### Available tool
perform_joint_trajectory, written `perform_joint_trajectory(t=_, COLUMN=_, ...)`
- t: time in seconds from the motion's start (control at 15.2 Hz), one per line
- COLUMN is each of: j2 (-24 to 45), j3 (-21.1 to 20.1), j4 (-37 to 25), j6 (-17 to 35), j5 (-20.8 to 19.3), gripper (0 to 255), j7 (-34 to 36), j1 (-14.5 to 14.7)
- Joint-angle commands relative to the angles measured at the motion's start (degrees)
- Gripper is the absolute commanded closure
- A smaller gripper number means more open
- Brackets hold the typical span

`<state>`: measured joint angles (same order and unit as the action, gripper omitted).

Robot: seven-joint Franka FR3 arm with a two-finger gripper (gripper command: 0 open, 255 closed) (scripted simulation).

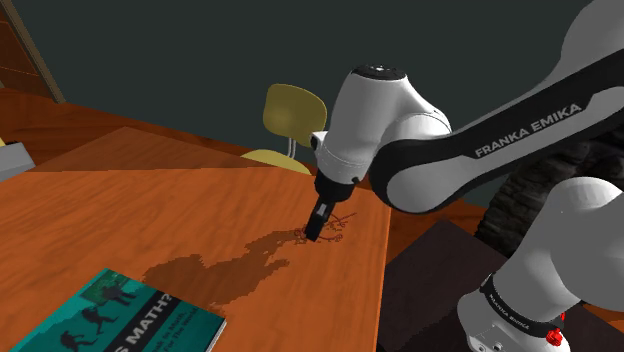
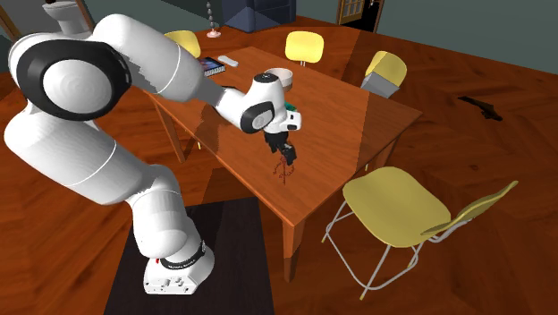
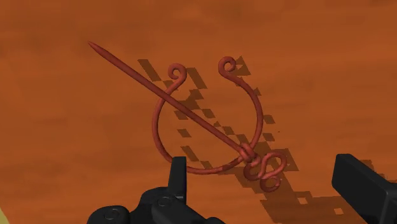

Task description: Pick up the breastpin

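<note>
Brown table (image 1: pixel 150 200), white arm (image 1: pixel 420 140), black gripper (image 3: pixel 264 175), reddish breastpin (image 3: pixel 191 113)
The arm bends down near the table's edge; the gripper's fingers stand wide apart, clasping nothing; the breastpin lies flat on the table, its coiled end between the fingertips, its ring and pin just ahead.

A reddish-brown wooden surface (image 1: pixel 150 200) carries a teal book (image 1: pixel 140 322) with dark figures and white lettering on its cover. The book lies flat at the shoulder view's lower left. A yellow chair (image 1: pixel 290 120) stands beyond the surface's far edge. In the second exterior view a metal-legged chair (image 2: pixel 393 204) with a yellow seat stands just beside the near edge. A pale bowl (image 2: pixel 279 73) sits farther back on the surface, and the wooden floor (image 2: pixel 483 188) spreads around.
</note>
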<state>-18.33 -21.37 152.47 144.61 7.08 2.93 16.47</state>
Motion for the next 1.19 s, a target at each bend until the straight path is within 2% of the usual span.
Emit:
perform_joint_trajectory(t=0.0, j2=1.53, j3=-0.46, j4=0.67, j6=2.31, j5=-0.43, gripper=0, j7=0.40, j1=-0.23)
perform_joint_trajectory(t=0.33, j2=4.14, j3=-1.15, j4=1.64, j6=5.82, j5=-1.40, gripper=0, j7=1.24, j1=-0.80)
perform_joint_trajectory(t=0.4, j2=4.15, j3=-1.17, j4=1.61, j6=5.80, j5=-1.41, gripper=255, j7=1.27, j1=-0.80)
perform_joint_trajectory(t=0.99, j2=4.14, j3=-1.16, j4=1.64, j6=5.82, j5=-1.40, gripper=255, j7=1.24, j1=-0.82)
perform_joint_trajectory(t=1.12, j2=2.65, j3=-0.79, j4=1.12, j6=3.85, j5=-0.80, gripper=255, j7=0.73, j1=-0.49)
